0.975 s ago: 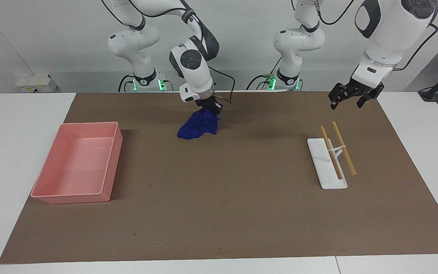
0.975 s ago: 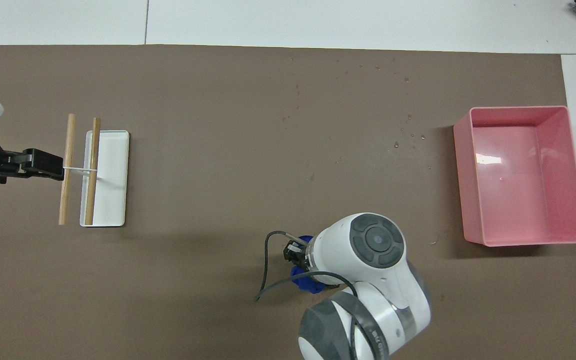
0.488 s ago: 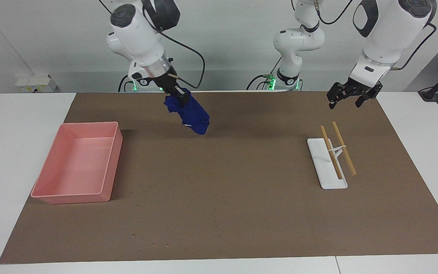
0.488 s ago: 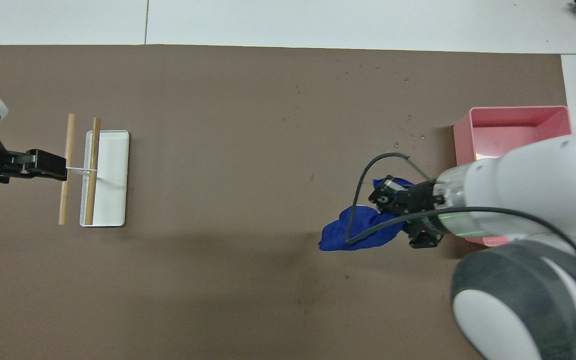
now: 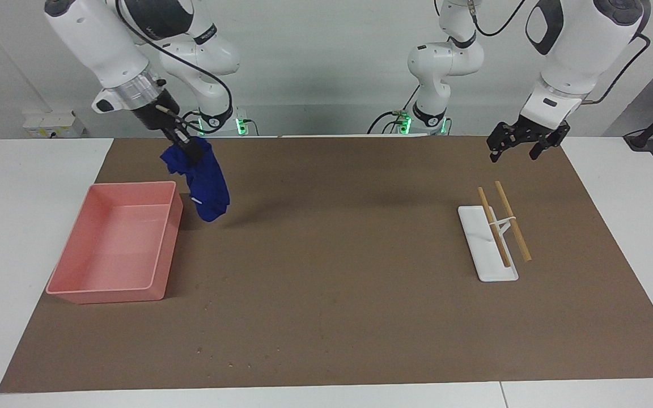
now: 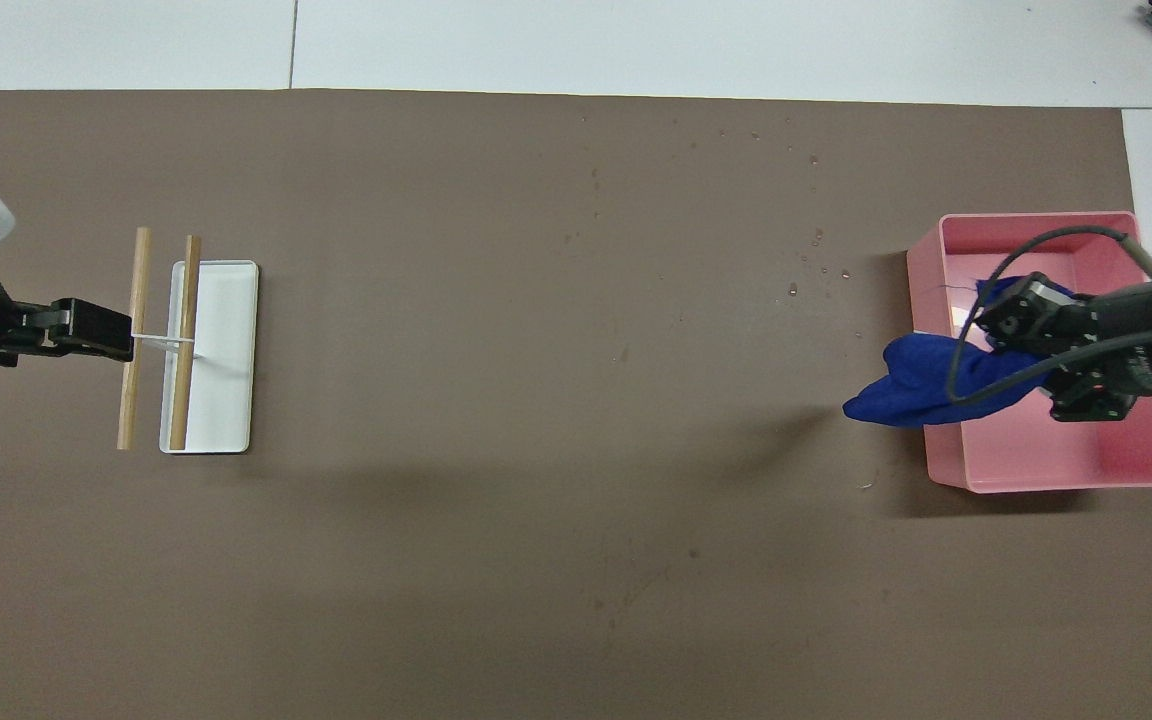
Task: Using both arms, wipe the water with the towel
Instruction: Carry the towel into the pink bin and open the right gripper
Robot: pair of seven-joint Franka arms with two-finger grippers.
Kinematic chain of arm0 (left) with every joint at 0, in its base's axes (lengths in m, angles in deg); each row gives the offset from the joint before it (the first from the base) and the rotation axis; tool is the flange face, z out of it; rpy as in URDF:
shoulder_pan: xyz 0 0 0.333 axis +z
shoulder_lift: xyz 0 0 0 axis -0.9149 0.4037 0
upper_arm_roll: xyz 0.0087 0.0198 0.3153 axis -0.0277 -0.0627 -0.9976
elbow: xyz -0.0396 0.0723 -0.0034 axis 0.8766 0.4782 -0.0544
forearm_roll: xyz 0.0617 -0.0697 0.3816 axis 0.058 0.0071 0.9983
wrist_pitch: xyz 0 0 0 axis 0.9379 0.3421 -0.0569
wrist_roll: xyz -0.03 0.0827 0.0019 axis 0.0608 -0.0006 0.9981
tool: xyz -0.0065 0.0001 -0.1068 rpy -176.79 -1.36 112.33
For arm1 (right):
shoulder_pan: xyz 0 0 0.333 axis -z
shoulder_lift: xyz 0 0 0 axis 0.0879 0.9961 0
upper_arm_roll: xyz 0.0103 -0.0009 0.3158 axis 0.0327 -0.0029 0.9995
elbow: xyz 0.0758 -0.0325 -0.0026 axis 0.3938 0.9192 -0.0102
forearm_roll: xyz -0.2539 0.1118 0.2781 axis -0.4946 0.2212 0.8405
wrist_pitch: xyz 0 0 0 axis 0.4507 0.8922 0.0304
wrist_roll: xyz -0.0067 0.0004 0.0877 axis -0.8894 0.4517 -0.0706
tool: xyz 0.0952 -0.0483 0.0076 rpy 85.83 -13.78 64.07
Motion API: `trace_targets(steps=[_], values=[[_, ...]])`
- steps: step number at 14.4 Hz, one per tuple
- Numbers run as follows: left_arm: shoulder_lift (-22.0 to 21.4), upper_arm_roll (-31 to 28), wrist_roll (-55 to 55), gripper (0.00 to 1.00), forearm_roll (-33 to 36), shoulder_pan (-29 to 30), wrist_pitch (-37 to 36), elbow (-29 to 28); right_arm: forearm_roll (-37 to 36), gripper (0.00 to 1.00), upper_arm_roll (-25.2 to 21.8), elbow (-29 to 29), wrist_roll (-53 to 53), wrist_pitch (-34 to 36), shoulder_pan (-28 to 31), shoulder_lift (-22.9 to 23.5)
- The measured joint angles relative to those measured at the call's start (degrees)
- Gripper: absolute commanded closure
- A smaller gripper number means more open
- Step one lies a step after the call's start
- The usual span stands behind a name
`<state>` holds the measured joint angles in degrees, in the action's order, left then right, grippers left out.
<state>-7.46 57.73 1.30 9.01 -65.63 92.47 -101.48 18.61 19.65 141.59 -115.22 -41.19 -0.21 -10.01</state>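
I can't see most of the right arm in the overhead view, it's cut off at the frame edge, only the wrist and the black two-finger right gripper (image 5: 186, 148) (image 6: 1011, 318) show; the fingertips are buried in cloth, but they're pinching the top of the small deep royal-blue soft towel (image 5: 204, 184) (image 6: 926, 385), which hangs limp in the air off them. From the facing view the towel dangles over the brown table mat (image 5: 338, 272) right beside the pink rectangular plastic tray (image 5: 112, 286) (image 6: 1046, 470), clear of the mat, its lower end past the tray's wall toward the middle of the table; from overhead gripper and cloth cover part of the tray's inside. What I can see of the tray's floor holds nothing, the covered bit I can't check. Small water droplets (image 6: 816, 265) dot the mat near the tray, barely visible. The left arm waits, black left gripper (image 5: 519, 146) (image 6: 86, 330) in the air over the mat by the white flat stand (image 5: 482, 249) (image 6: 221, 360) with two wooden sticks (image 5: 505, 224) (image 6: 161, 340) lying across it; its fingers look spread apart and hold nothing
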Motion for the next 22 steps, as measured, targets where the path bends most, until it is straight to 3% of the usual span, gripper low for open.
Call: trace_targets(steps=[4,8,17,18,20,21,22], values=[[0.00,0.12,0.00,0.00,0.00,-0.01,0.00,0.00,-2.95,1.00,-0.05,0.05,22.22,-3.95,10.12,1.07],[0.00,0.12,0.00,0.00,0.00,-0.01,0.00,0.00,-5.02,1.00,0.06,0.47,34.76,-8.82,14.09,3.76],[0.00,-0.13,0.00,0.00,0.00,0.04,0.02,0.00,-5.31,1.00,0.84,8.36,38.20,-20.12,14.62,13.86],[0.00,-0.14,0.00,0.00,0.00,0.05,0.03,0.00,-6.15,0.96,0.89,9.68,38.21,-21.47,14.06,14.70],[0.00,-0.14,0.00,0.00,0.00,0.06,0.04,0.00,-9.52,0.26,0.96,12.59,38.20,-24.18,12.30,15.46],[0.00,-0.14,0.00,0.00,0.00,0.07,0.04,0.00,-11.46,0.07,0.98,13.47,38.07,-24.91,11.59,15.47],[0.00,-0.14,0.00,0.00,0.00,0.07,0.04,0.00,-12.79,0.02,0.99,13.69,37.96,-24.97,11.18,15.46]])
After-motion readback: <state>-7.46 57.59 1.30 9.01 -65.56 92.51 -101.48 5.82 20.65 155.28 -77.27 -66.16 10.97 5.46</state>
